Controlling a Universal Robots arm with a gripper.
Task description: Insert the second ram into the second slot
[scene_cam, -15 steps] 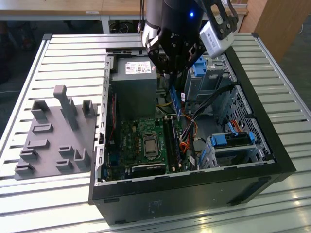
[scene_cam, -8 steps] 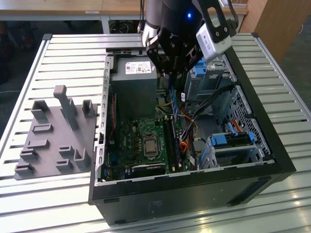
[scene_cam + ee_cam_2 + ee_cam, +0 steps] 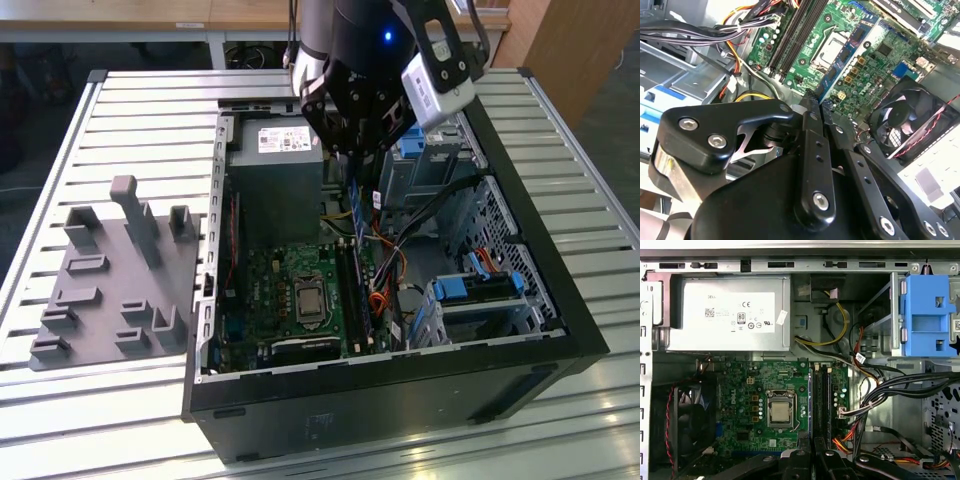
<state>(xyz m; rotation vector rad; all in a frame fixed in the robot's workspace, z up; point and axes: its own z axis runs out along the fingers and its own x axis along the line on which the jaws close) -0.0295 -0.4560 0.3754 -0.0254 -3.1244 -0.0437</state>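
Hanging edge-down from the gripper (image 3: pixel 350 168), the second ram (image 3: pixel 354 212) is a thin blue board over the dark memory slots (image 3: pixel 822 400) on the motherboard (image 3: pixel 740 390). It lies to the exterior view's right of the processor socket (image 3: pixel 308 298) and is not seated. I judge it light and stiff yet fragile, best pinched on its flat faces near the top edge, clear of the contacts. The gripper's fingers (image 3: pixel 807 130) are drawn narrow, clamped on the stick's upper part.
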